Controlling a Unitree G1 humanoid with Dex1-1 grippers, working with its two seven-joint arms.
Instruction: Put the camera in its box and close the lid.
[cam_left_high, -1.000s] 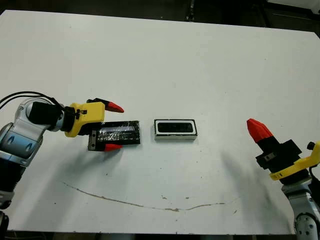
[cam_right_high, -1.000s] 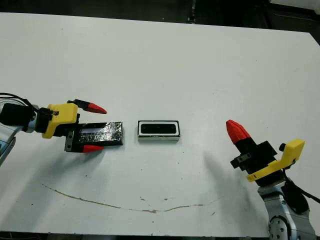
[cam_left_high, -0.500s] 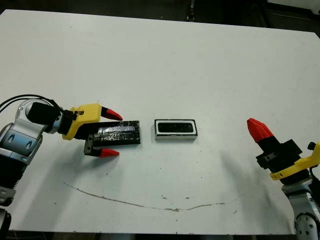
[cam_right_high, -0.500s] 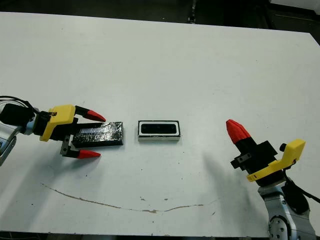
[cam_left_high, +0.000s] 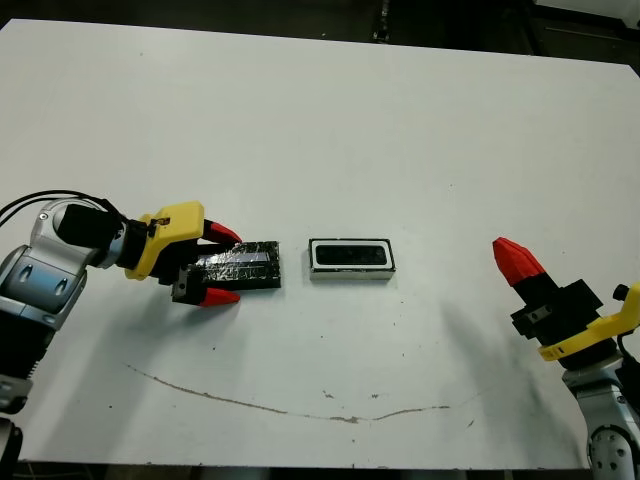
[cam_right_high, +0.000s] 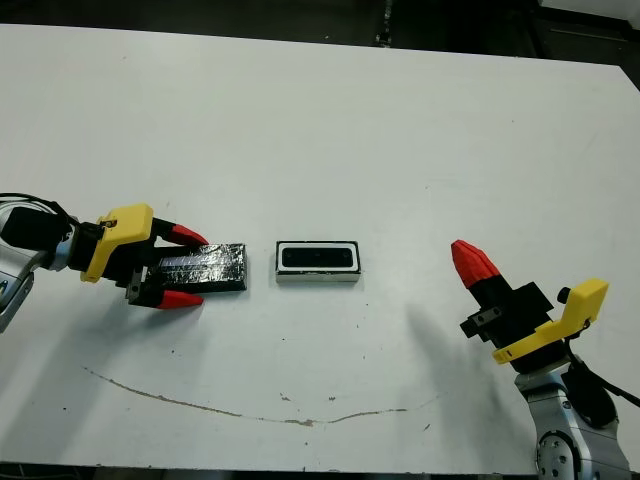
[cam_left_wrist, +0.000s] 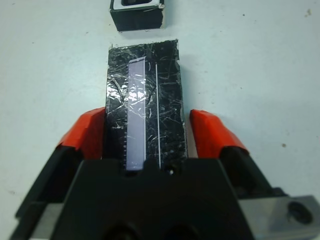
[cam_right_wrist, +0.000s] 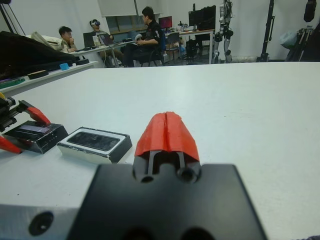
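- The left gripper (cam_left_wrist: 146, 131) sits low at the near end of the lid (cam_left_high: 236, 268), one red finger on each long side – a straddle that lines it up for a sideways pinch across the narrow width.
- Its fingers are spread slightly wider than the lid; in the left wrist view one pad looks to be touching an edge while the other shows a sliver of table, so I judge the grip is not closed yet.
- The lid lies flat on the white table (cam_left_high: 330, 120), glossy wrap up, just to the left of the box (cam_left_high: 350, 258) and end-on to it – a short carry away.
- The box sits open near the table's middle, and the camera (cam_right_high: 318, 258) appears as a dark bar already lying inside its white rim; so closing looks like what remains.
- The right gripper (cam_right_wrist: 166, 131) is parked well off to the right, fingers pressed together on nothing – out of the way, I'd guess, since the left arm can manage this alone.
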